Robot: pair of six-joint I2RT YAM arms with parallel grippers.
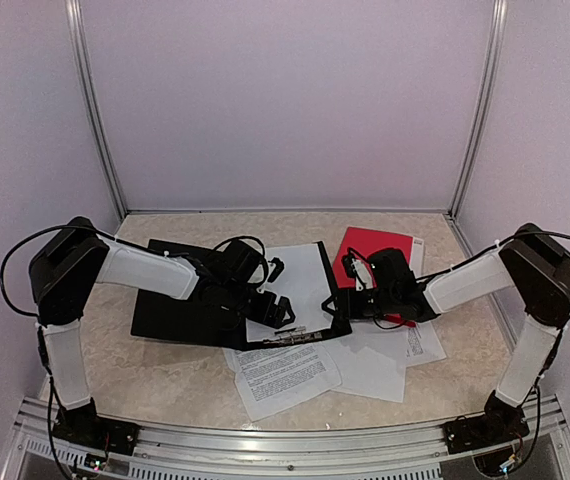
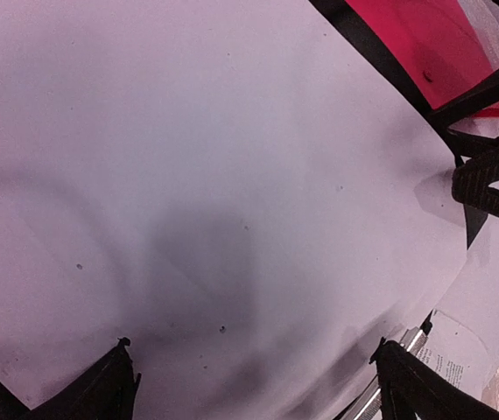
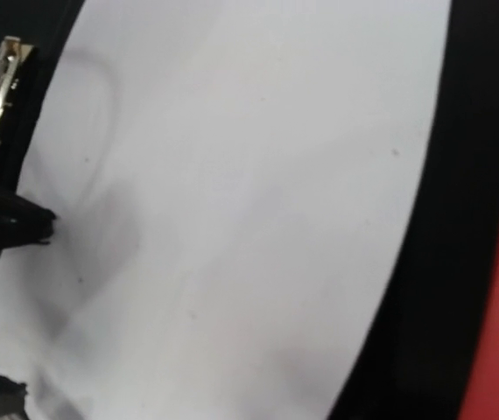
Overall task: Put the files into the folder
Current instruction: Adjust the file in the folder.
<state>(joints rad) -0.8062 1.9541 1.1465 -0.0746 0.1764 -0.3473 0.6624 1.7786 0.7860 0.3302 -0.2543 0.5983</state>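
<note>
Open black folder (image 1: pixel 180 310) flat on the table (image 1: pixel 165 385), with one blank sheet (image 1: pixel 300 280) lying on its right half, behind the metal clip (image 1: pixel 290 340) at the near edge. More of the files loose on the table in front and to the right: a printed sheet (image 1: pixel 285 378) just before the clip, a second blank sheet (image 1: pixel 375 362) beside it and overlapping, a second printed sheet (image 1: pixel 423 342) poking out further right. Something flat and red (image 1: pixel 377 250) further back, just right of the folder. Left gripper (image 2: pixel 254 346) low over the blank sheet in the folder, fingers spread wide, nothing between them. Right gripper (image 1: pixel 345 302) at the folder's right edge, fingers partly apart; cannot tell whether pinching the sheet's edge, the cover, or nothing. Probably very light paper, thin and limp, smooth enough to slide over a neighbour, quick to crease or dog-ear under a hard pinch. Likely to sag and fold if lifted by one corner, and hard to get under while flat on the table. Best taken at a free edge or an overlapping corner with a shallow pinch, or else pressed from above and dragged towards the folder. Worth watching for two sheets clinging together.
</note>
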